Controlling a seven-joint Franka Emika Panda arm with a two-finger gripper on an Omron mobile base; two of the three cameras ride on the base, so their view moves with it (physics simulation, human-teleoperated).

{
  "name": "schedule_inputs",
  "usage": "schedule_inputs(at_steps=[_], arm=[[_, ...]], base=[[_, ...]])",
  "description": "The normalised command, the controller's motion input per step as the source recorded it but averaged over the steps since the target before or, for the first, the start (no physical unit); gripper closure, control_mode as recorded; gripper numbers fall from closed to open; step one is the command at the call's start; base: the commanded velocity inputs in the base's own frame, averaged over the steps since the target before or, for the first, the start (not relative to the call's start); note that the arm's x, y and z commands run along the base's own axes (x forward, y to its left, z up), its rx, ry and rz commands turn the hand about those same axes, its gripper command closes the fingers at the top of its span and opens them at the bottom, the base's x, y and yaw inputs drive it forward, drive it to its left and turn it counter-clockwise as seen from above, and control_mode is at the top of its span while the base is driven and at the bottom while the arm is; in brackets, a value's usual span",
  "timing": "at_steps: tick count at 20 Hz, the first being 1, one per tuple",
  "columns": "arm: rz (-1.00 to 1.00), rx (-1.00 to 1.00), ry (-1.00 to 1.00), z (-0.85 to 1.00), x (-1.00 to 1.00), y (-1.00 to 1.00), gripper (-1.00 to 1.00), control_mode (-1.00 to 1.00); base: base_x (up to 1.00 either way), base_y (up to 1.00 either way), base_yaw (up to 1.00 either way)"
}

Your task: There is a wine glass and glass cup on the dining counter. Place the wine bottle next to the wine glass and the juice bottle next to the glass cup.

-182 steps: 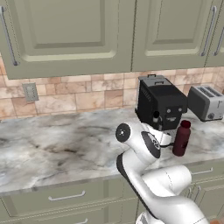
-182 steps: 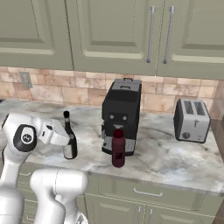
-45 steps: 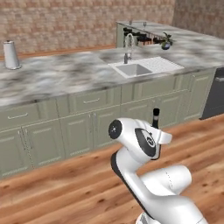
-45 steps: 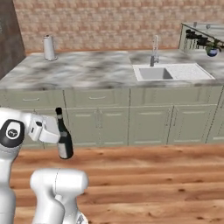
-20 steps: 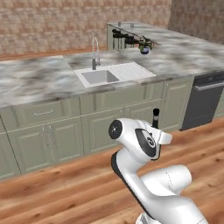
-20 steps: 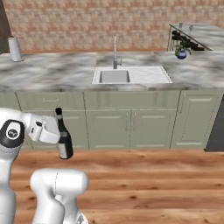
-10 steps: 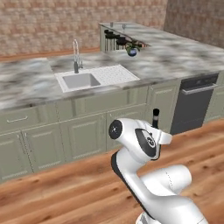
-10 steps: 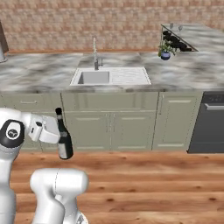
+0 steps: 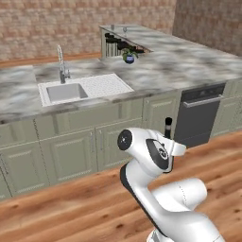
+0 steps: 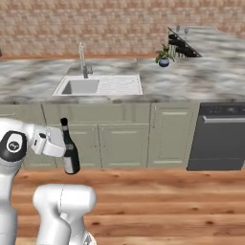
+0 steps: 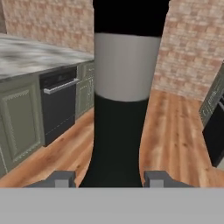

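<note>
Claw (image 11: 112, 178) clenched on the wine bottle (image 10: 70, 150), carried upright above the wood floor, well short of the far dining bench (image 10: 210, 36). Judged rigid, smooth, bottom-heavy, breakable; low body grip suits it.

place: kitchen | signs: sink (image 9: 64, 92), dishwasher (image 10: 217, 136), marble worktop (image 10: 158, 79), green cabinets (image 10: 119, 143)

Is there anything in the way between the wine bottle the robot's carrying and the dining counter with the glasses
Yes. The gripper holds the wine bottle over the wood floor; the sink counter with its dishwasher runs between it and the dining counter beyond.
</note>
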Motion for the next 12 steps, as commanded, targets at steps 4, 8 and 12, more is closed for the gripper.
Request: schedule_inputs(at_steps=[4,8,12], arm=[[0.00,0.00,0.00,0.00,0.00,0.00,1.00,1.00],[0.00,0.00,0.00,0.00,0.00,0.00,1.00,1.00],[0.00,0.00,0.00,0.00,0.00,0.00,1.00,1.00]], base=[[0.47,-0.62,0.00],[0.47,-0.62,0.00],[0.45,-0.62,0.00]])
